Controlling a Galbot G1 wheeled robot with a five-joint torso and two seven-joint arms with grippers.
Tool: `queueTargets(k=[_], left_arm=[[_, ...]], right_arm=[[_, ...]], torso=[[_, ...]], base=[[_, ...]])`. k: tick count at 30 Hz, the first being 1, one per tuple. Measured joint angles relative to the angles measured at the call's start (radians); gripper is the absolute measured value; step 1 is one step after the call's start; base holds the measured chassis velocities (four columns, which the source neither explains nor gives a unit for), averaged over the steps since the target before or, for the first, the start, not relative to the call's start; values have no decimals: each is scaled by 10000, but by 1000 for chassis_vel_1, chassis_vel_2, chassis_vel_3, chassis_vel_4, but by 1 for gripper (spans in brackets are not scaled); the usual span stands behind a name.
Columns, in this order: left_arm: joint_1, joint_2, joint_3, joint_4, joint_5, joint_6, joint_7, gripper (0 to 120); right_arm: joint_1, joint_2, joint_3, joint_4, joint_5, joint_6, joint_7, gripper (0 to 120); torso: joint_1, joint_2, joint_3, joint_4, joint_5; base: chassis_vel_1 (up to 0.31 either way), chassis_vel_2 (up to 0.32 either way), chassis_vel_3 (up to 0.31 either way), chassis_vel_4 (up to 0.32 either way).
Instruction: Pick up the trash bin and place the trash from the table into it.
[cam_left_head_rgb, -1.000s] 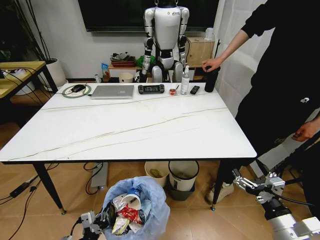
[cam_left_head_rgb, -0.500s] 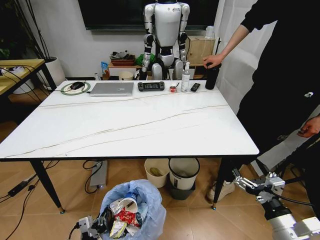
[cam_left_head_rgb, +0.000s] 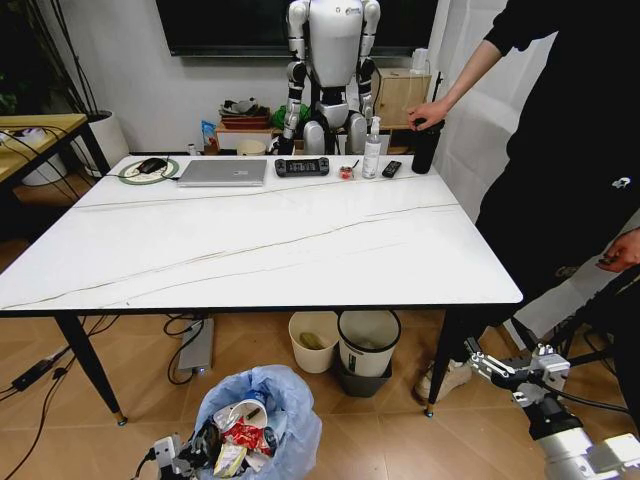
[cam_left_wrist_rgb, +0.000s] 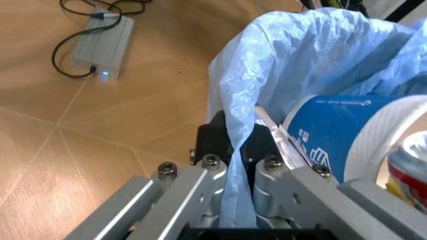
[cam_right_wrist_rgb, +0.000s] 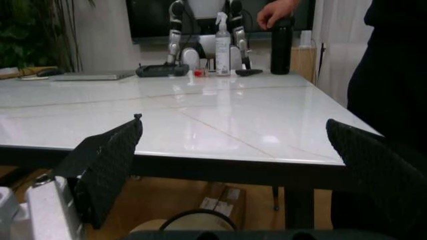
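Bin: trash bin (cam_left_head_rgb: 262, 420) sits low on the floor side of the table (cam_left_head_rgb: 250, 250), in front of the near edge, w/ its blue bag bulging over the rim.
Contents: trash (cam_left_head_rgb: 240, 440) is packed inside the bag – blue-and-white cup (cam_left_wrist_rgb: 347, 130), red wrapper bits, white paper. From the head view the near part of the tabletop looks bare of litter; far edge has a laptop (cam_left_head_rgb: 223, 172), a spray bottle (cam_left_head_rgb: 372, 148) etc., not litter.
Left gripper: left gripper (cam_left_wrist_rgb: 233, 165) is clamped on a fold of the bag at the bin's rim, plastic pinched between the jaws. In the head view it sits at the bin's lower left, right against it.
Right gripper: right gripper (cam_left_head_rgb: 510, 370) hangs off to the right, near the table's right front leg, well apart from the bin; pads (cam_right_wrist_rgb: 107, 165) spread wide, nothing between them.
Key relation: bin lies straight ahead of the left gripper, touching; opening faces up. Left arm is far nearer than the right.
Judgement: task looks about done, bin going down or just set; whether it rests on the floor I can't tell.
Risk: thin bag could tear or slip if it's the only thing held.
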Motion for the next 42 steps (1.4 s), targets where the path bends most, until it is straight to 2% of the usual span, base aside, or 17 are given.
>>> queueTargets(k=[3, 11, 17, 20, 25, 26, 29, 42], left_arm=[[-198, -6, 0, 225, 0, -1, 6, 0], [-1120, -60, 8, 1572, 164, 32, -35, 0], [-2018, -110, 17, 3087, 512, -210, 172, 0], [-2210, -140, -10, 3476, 603, -291, 227, 0], [-2748, -282, -37, 4860, 922, -533, 362, 0], [-2748, -282, -37, 4860, 922, -533, 362, 0], [-3026, -390, -57, 5575, 1098, -697, 416, 0], [-3281, -391, -251, 6084, 1196, -1072, 551, 0]], right_arm=[[0, 0, 0, 0, 0, 0, 0, 100], [0, 0, -1, 1, -1, 0, 1, 100], [0, 0, 0, 1, -1, -1, 1, 100], [0, -1, 0, 1, -1, 0, 1, 100], [1, 0, 0, 1, -1, 0, 1, 100], [1, 0, 0, 1, -1, 0, 1, 100], [0, -1, -1, 1, -1, 0, 1, 100], [0, -1, 0, 1, -1, 0, 1, 100]], torso=[[-47, -112, -69, 0, 1], [-210, -481, -273, 0, -1], [-360, -829, -471, -1, 0], [-393, -909, -516, -1, 0], [-519, -1199, -683, 0, 0], [-519, -1199, -683, 0, 0], [-593, -1375, -783, 1, -1], [-838, -1948, -1114, 0, 1]], base=[[0, 0, 0, 0], [0, 0, 0, 0], [0, 0, 0, 0], [0, 0, 0, 0], [0, 0, 0, 0], [0, 0, 0, 0], [0, 0, 0, 0], [0, 0, 0, 0]])
